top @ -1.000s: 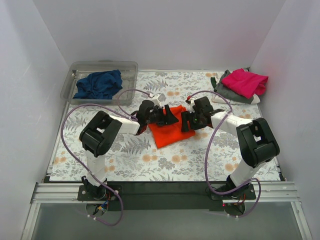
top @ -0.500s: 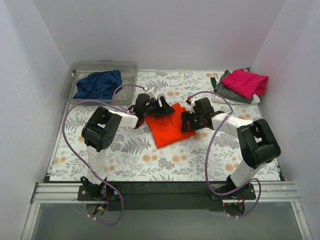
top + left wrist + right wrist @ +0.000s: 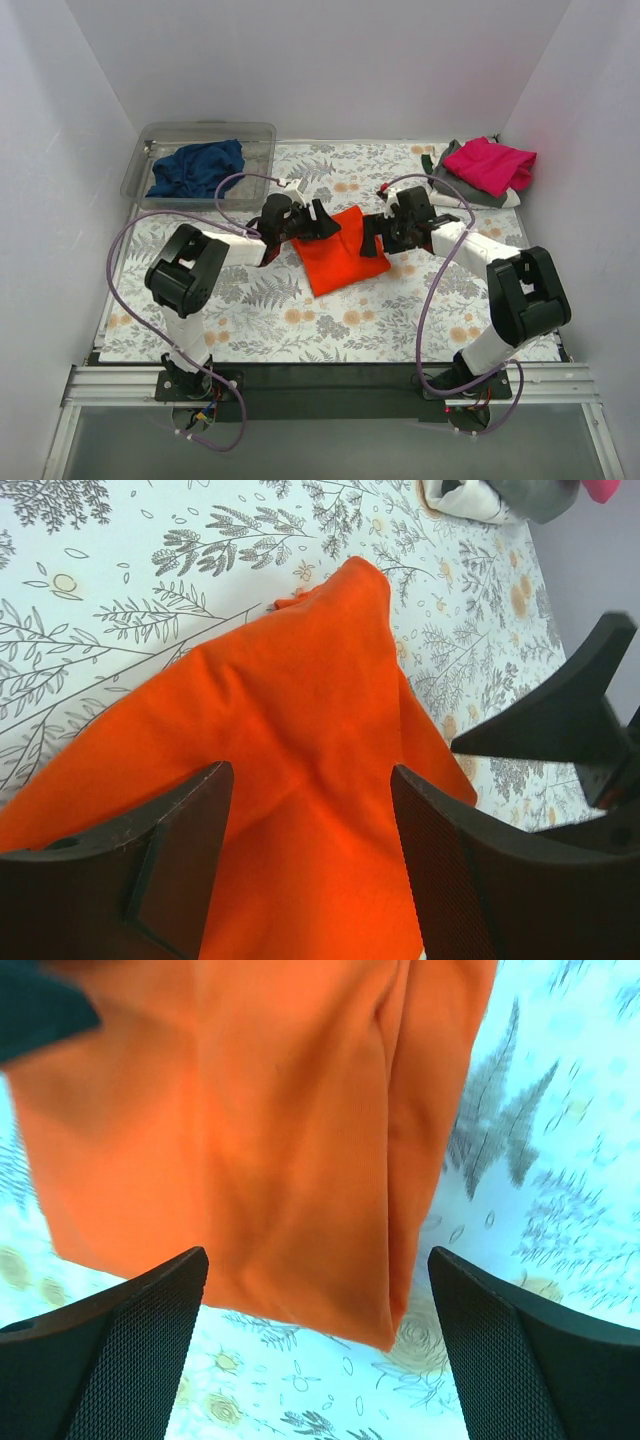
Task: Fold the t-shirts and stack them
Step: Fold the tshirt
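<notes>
We see the orange-red t-shirt (image 3: 335, 265) lying folded into a slanted, roughly four-sided bundle near the middle of the table (image 3: 300, 325), on the flowered cover. The left gripper (image 3: 324, 220) sits at the bundle's 11 o'clock corner and the right gripper (image 3: 373, 238) at its 2 o'clock edge, the two arms reaching in from either side.

In the left wrist view the jaws are spread wide, with orange cloth filling the gap between them and one corner of the shirt pointing away toward 12 o'clock. In the right wrist view the jaws are also spread wide, over a lengthwise crease and a folded edge of the same shirt. Neither pair pinches any cloth. Whether the fingertips touch the fabric or hang just above it we cannot quite tell.

At 10 o'clock on the table stands a clear plastic tub (image 3: 205, 128) with the navy blue t-shirt (image 3: 197, 168) crumpled inside it. At 2 o'clock, well apart from the orange one, the magenta-pink t-shirt (image 3: 490, 163) lies on top of the grey t-shirt (image 3: 458, 186).
</notes>
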You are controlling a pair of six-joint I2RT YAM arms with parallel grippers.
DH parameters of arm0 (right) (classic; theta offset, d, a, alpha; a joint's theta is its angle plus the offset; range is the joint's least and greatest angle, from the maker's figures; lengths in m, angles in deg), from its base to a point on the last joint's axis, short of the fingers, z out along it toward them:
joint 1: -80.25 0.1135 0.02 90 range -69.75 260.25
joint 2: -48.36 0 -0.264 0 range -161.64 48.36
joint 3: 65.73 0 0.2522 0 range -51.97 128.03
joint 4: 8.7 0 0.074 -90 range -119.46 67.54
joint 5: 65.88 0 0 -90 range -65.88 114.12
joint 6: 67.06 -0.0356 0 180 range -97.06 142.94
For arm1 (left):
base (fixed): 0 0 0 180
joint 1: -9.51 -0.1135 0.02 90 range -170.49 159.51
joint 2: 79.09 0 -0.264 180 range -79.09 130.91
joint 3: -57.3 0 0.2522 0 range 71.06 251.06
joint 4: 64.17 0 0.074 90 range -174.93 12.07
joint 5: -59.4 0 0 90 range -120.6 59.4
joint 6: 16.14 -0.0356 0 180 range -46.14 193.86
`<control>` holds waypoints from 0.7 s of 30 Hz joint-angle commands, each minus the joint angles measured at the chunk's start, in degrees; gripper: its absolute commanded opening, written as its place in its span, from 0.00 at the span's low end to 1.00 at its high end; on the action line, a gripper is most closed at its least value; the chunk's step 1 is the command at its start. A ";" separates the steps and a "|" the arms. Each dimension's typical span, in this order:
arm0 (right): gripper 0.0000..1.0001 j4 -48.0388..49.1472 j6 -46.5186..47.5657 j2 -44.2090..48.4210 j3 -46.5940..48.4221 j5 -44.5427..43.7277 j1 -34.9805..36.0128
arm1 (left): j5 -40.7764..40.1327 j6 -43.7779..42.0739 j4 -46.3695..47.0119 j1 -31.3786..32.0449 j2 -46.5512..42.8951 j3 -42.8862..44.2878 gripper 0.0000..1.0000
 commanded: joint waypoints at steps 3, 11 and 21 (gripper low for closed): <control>0.84 -0.03 0.88 -0.86 6.39 7.78 -4.01 | -4.04 -3.40 -0.72 -0.03 -10.34 -2.97 0.60; 0.85 3.22 1.06 -7.89 9.82 20.44 -10.52 | -6.77 -2.53 -10.20 0.15 -12.90 -5.61 0.60; 0.84 5.95 0.35 -15.80 10.97 27.82 -13.33 | -13.18 -2.35 -19.09 0.41 -11.58 -6.14 0.59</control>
